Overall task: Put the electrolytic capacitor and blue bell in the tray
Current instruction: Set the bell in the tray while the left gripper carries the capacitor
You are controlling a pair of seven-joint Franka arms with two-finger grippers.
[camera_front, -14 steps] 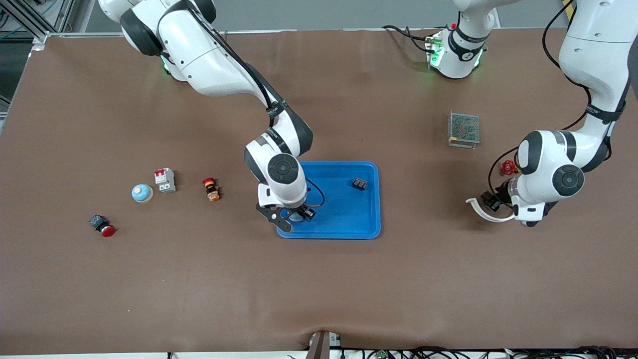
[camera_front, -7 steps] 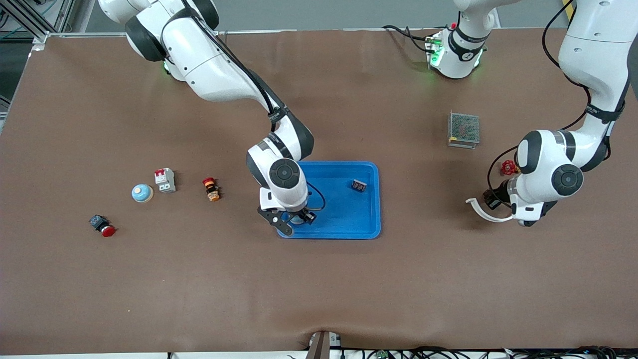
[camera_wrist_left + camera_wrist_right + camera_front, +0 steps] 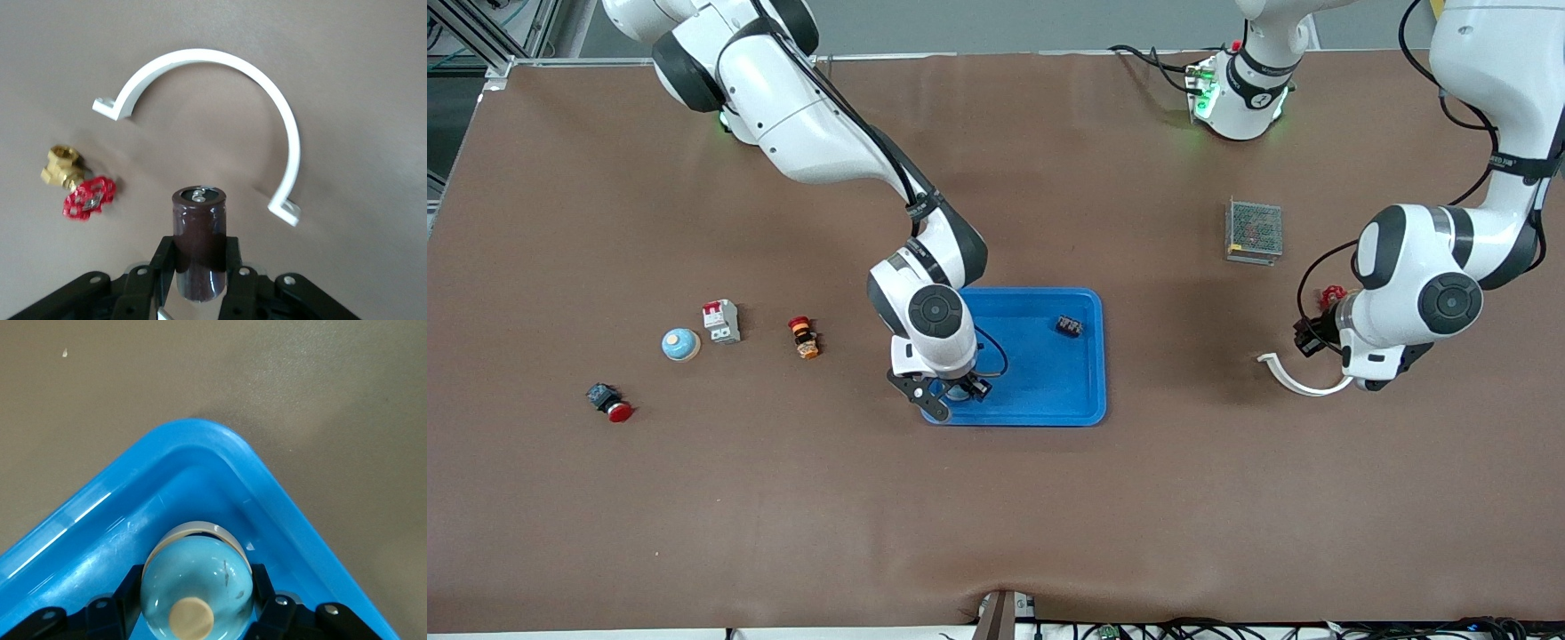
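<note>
The bright-blue tray (image 3: 1049,391) lies mid-table. My right gripper (image 3: 953,388) is shut on a light-blue bell (image 3: 197,587) with a beige knob, low inside the tray's corner (image 3: 200,447) nearest the front camera, toward the right arm's end. I cannot tell whether the bell touches the tray floor. My left gripper (image 3: 200,257) is shut on the electrolytic capacitor (image 3: 200,230), a dark-brown cylinder standing upright between the fingers. It hangs over bare table beside a white half-ring clamp (image 3: 200,57), at the left arm's end (image 3: 1312,338).
A small dark part (image 3: 1069,326) lies in the tray. A brass valve with a red handle (image 3: 79,187), the clamp (image 3: 1303,380) and a grey mesh box (image 3: 1255,230) are near the left arm. A second blue bell (image 3: 680,344), breaker (image 3: 721,321), orange button (image 3: 804,338) and red button (image 3: 609,402) lie toward the right arm's end.
My left gripper has shut on the capacitor and risen from the table, drifting toward its base. The right gripper with the bell shifted slightly within the tray's corner.
</note>
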